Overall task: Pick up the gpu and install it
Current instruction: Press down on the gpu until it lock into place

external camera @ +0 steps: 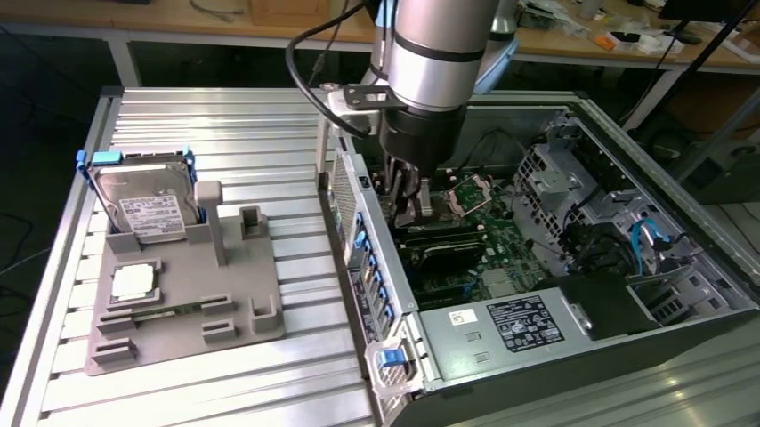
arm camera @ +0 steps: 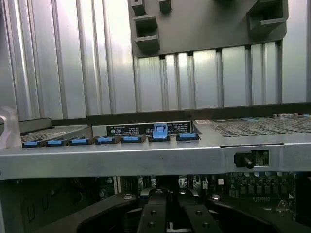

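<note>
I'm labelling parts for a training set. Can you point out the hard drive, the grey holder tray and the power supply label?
hard drive [external camera: 152,209], exterior view, on its white label.
grey holder tray [external camera: 244,280], exterior view, on a bare flat part.
power supply label [external camera: 526,323], exterior view, on the sticker's middle.

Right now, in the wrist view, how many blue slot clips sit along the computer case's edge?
7. The blue clips sit in one row along the computer case's metal edge: six lie flat and one stands raised. More may be hidden past the row's ends.
</note>
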You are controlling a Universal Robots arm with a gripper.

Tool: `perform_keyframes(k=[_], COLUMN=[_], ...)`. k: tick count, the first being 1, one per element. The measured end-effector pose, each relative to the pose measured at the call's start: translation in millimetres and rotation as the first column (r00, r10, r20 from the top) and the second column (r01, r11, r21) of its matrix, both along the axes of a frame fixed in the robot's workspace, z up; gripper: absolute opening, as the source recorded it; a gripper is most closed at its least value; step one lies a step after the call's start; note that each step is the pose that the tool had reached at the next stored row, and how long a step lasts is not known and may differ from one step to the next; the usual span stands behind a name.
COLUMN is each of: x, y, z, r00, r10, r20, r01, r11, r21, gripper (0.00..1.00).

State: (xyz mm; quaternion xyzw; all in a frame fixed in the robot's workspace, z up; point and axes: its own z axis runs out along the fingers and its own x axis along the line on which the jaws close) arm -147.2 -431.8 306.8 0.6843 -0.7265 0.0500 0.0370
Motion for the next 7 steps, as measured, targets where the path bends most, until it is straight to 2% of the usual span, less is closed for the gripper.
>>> perform_keyframes(k=[3,7], x=[7.1,7.9], y=[0.0,0.0], z=[-2.6,-2.9], r00=[1.0000,1.0000], r10=[0.000,0.000], r20=[0.0000,-0.0001], r01=[0.000,0.000], r11=[1.0000,1.0000], r21=[0.0000,0.0000], gripper=[0.11,0.11])
